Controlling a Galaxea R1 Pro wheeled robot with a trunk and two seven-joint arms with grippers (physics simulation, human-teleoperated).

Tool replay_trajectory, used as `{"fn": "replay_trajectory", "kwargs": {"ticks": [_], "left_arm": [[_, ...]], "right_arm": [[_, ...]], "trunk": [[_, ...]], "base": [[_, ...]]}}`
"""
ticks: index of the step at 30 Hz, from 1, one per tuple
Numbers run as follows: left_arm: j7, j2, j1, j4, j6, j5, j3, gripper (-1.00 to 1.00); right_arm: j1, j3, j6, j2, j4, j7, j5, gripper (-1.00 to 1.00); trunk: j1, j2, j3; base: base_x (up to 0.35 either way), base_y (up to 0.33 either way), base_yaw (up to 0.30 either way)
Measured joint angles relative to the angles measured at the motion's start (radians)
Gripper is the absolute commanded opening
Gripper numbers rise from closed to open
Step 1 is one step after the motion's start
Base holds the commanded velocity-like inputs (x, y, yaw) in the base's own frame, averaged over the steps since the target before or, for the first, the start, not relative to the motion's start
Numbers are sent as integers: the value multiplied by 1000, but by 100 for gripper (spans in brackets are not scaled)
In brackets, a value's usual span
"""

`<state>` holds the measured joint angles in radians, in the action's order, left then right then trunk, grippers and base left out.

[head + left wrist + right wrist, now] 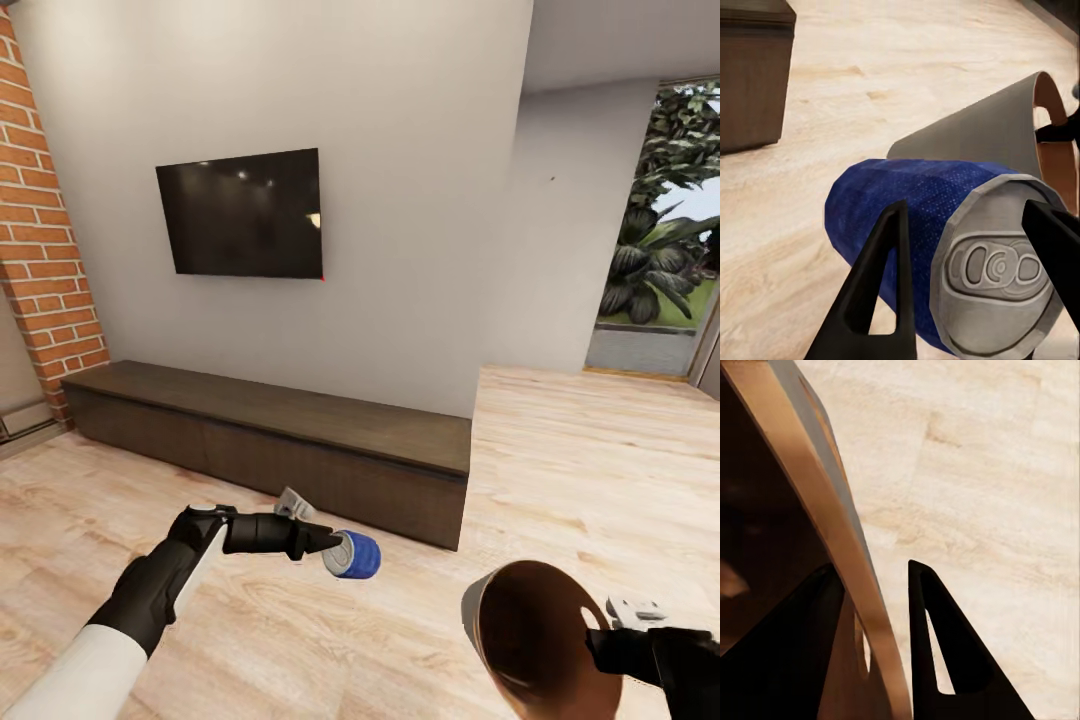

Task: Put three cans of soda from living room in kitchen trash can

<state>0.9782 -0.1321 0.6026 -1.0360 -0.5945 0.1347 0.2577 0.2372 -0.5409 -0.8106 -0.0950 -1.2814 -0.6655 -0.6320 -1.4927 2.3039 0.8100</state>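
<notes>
1. Left pincer [330,545] clamped on can of soda [355,554], held sideways off the floor; can renders blue here, silver top facing the wrist camera.
2. Right pincer [600,640] pinching the rim of tash can [535,640], one finger inside, one outside; bin tipped on its side in the air, brown mouth facing the head camera.
3. Can near the bin but apart, not yet over the mouth.
4. Risk: thin rim pinch, so may swing or slip if the right arm jolts.
5. Risk: released now, would drop to the wood floor [560,450] and roll, since bin mouth not under it.
6. Risk: can gripped near one end; could pivot between the fingers.
7. Around: low dark TV bench [280,440] just behind the left arm, wall TV [245,213], brick column [45,230], glass door to garden [665,230].
8. Nothing between can and bin; bench close enough to clip on a forward swing.
</notes>
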Motion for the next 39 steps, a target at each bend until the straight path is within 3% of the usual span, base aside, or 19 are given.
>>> {"fn": "replay_trajectory", "kwargs": {"ticks": [3, 6, 7, 11, 13, 17, 22, 29, 33, 39], "left_arm": [[41, -19, -1, -63, -42, 1, 0, -100], [66, -28, -2, -104, -70, 0, 0, -100], [76, -31, -3, -128, -87, 1, 0, -100], [92, -35, -4, -182, -121, 1, 0, -100], [101, -35, -4, -202, -136, 0, 1, -100], [137, -36, -4, -255, -177, 2, 1, -100], [177, -36, -5, -321, -217, 0, 1, -100], [223, -33, -5, -385, -254, 1, 0, -100], [252, -29, -4, -419, -277, 1, -1, -100], [268, -25, -4, -455, -310, 1, -1, -100]], "right_arm": [[48, 59, -63, -1, 3, 2, -43, -100], [76, 104, -133, -1, 4, -2, -12, -100], [90, 125, -160, -1, 4, 0, -27, -100], [122, 180, -210, 0, 8, 4, -52, -100], [137, 207, -234, 1, 9, 1, -28, -100], [168, 245, -229, 3, 18, 4, -46, -100], [218, 260, -235, 3, 83, 2, -29, -100], [269, 264, -234, 4, 176, 3, -53, -100], [278, 267, -230, 12, 195, 4, -99, -100], [282, 272, -234, 39, 207, 3, -105, -100]], "trunk": [[0, 0, 0], [0, 0, 0], [0, 0, 0], [0, 0, 0], [0, 0, 0], [0, 0, 0], [0, 0, 0], [0, 0, 0], [0, 0, 0], [0, 0, 0]], "base": [[0, 0, 0], [0, 0, 0], [0, 0, 0], [0, 0, 0], [0, 0, 0], [0, 0, 0], [0, 0, 0], [0, 0, 0], [0, 0, 0], [0, 0, 0]]}}
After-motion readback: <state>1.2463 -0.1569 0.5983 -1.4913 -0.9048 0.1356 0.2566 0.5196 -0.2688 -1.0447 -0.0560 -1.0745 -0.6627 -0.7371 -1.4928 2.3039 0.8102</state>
